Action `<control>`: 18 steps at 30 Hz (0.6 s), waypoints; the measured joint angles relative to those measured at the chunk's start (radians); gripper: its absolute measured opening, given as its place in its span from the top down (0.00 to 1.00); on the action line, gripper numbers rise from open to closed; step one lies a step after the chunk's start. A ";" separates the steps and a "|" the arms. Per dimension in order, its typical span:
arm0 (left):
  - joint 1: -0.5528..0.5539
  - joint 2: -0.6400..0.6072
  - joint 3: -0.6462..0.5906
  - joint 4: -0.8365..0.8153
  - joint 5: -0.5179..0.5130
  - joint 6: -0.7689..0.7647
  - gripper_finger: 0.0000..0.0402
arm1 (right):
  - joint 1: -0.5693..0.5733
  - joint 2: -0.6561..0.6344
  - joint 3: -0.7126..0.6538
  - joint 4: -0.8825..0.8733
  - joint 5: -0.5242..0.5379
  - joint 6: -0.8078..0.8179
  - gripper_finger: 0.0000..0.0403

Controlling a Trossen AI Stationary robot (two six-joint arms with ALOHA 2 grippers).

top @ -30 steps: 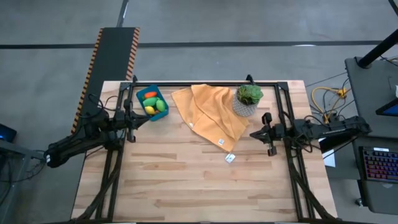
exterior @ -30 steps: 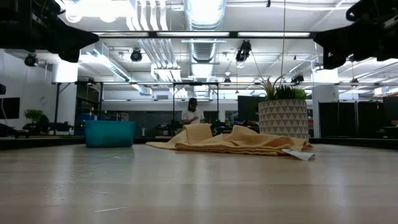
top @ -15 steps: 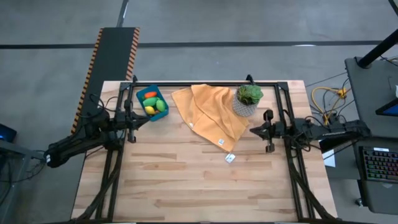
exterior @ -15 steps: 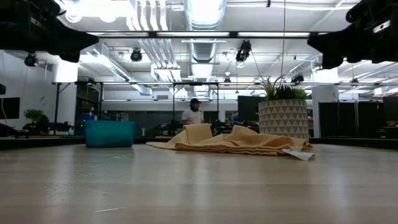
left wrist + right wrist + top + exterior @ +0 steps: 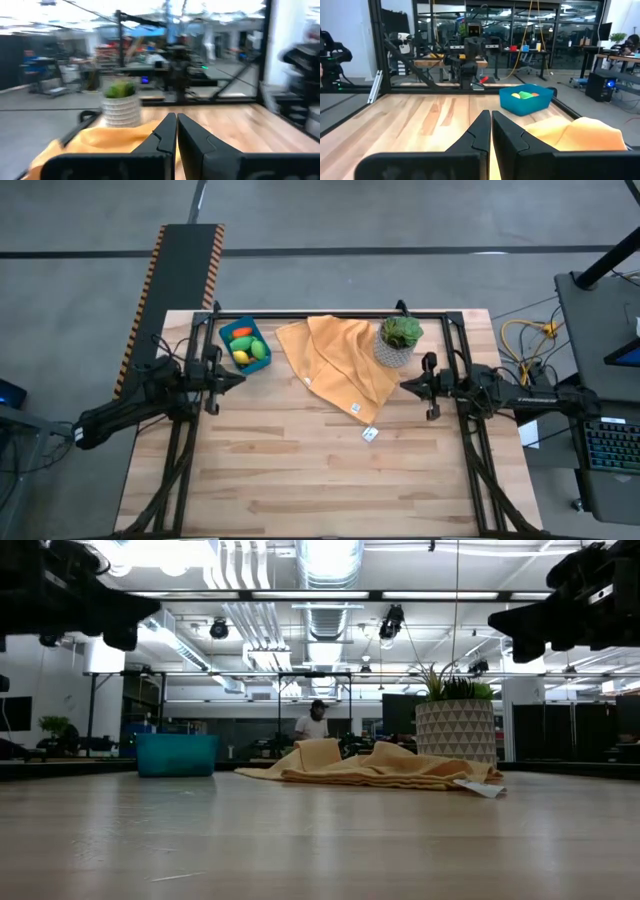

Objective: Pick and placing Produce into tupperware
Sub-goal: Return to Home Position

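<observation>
At the surface's left edge, your left tool (image 5: 238,376) hangs above the wood, its fingers (image 5: 165,137) pressed together with nothing between them. Just past its tip, toward the far edge, sits the blue bin (image 5: 226,332), and the produce (image 5: 248,348) lies inside it (orange, yellow and green pieces, packed close). Across the surface (image 5: 320,470), your right tool (image 5: 404,388) is likewise closed finger to finger and empty, raised off the wood near the right edge. Just beside its tip stands the potted plant (image 5: 398,340). The orange cloth (image 5: 335,360) spreads between plant and bin, clear of both tools.
</observation>
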 joint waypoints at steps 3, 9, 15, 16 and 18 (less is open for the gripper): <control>0.000 0.009 -0.076 0.131 -0.063 -0.036 1.00 | 0.000 0.000 0.000 -0.005 0.000 0.001 0.98; 0.000 0.017 -0.106 0.186 -0.210 -0.019 1.00 | 0.000 0.000 0.000 -0.009 0.001 0.017 0.98; -0.020 0.052 -0.107 0.112 -0.234 -0.015 1.00 | 0.000 0.000 0.000 -0.010 0.006 0.018 0.98; -0.034 0.059 -0.107 0.114 -0.221 -0.019 1.00 | 0.000 0.000 0.000 -0.010 0.006 0.018 0.98; -0.071 0.069 -0.107 0.126 -0.206 -0.019 1.00 | 0.000 0.000 0.000 -0.009 0.009 0.018 0.98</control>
